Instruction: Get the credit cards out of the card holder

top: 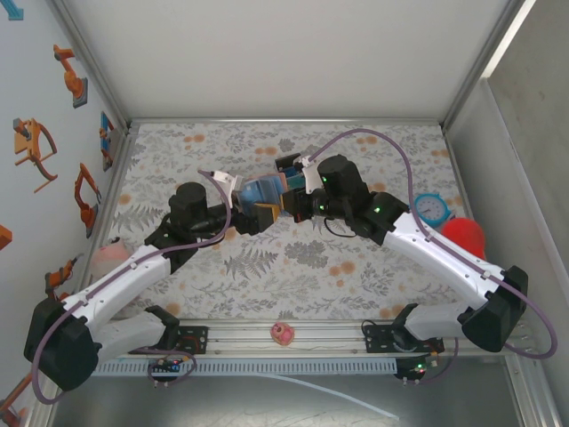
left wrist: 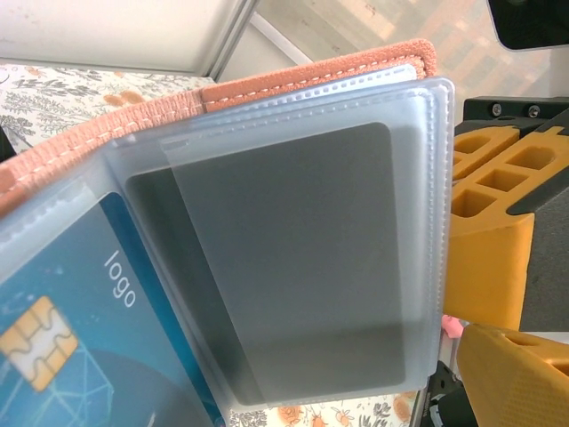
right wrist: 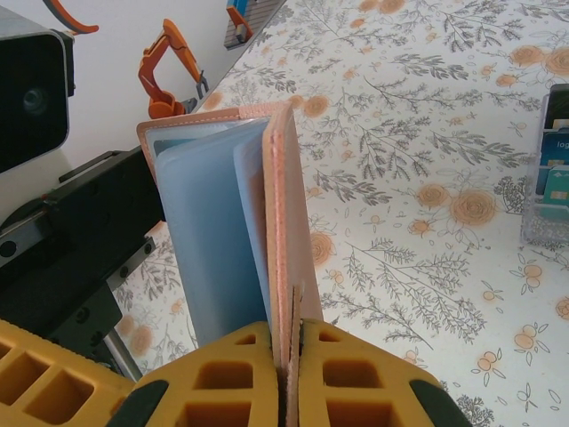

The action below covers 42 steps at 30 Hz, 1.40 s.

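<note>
- The right gripper (right wrist: 287,356) has its yellow fingers pressed tight together on the bottom edge of one cover of the card holder (right wrist: 291,222), seen from the right wrist camera.
- The card holder stands upright and open above the flowered table (right wrist: 427,294), held between the two arms at about the middle of the tabletop in the overhead view.
- Its tan stitched cover fans out to the right of a stack of pale plastic sleeves (right wrist: 209,240).
- The left gripper (top: 255,216) has its jaws spread wide and holds nothing; it sits close against the open side of the holder, and whether it touches the sleeves cannot be told.
- From the left wrist camera, a blue credit card (left wrist: 67,302) with a gold chip and the word "logo" sits inside a frosted sleeve at lower left.
- A grey rectangle shows through the next sleeve, beside the card.
- A clear box (right wrist: 549,169) with blue contents stands on the table, well apart from the holder.
- A small blue clock (top: 433,207) rests near the right arm.
</note>
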Motion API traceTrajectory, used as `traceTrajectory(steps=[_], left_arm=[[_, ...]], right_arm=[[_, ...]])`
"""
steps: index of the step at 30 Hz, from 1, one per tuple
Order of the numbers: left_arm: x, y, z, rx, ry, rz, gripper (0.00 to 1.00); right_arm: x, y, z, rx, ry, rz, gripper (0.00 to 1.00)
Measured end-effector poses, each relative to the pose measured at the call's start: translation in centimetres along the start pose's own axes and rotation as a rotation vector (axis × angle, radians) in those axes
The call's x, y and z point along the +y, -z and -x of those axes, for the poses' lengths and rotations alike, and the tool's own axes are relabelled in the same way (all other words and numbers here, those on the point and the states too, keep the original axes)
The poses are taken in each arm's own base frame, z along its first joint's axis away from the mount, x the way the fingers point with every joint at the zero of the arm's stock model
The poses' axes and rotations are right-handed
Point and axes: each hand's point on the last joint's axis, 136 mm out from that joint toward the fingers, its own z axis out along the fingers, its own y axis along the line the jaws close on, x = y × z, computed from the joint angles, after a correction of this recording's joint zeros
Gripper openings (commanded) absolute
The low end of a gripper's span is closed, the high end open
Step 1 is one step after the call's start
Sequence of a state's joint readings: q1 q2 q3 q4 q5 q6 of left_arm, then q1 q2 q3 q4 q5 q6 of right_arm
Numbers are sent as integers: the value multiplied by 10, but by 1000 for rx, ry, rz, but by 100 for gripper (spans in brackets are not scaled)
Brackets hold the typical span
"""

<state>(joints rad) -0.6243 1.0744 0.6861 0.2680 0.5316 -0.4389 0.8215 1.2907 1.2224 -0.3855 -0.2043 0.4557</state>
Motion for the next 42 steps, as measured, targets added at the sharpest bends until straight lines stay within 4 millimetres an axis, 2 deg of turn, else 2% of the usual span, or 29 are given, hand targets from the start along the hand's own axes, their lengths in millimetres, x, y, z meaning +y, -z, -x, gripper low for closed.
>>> traceTrajectory(steps=[23, 29, 34, 42], left_arm=[[6, -5, -6, 20, 13, 10, 99], [0, 0, 0, -2, 0, 0, 95], [-6, 6, 7, -26, -15, -9, 96], [-6, 7, 5, -24, -13, -8, 96]], right_arm=[[0, -1, -1, 4, 0, -2, 0], [-3, -1, -2, 5, 0, -17, 0], [-3, -1, -2, 6, -1, -17, 0], [-1, -1, -3, 9, 0, -12, 0]])
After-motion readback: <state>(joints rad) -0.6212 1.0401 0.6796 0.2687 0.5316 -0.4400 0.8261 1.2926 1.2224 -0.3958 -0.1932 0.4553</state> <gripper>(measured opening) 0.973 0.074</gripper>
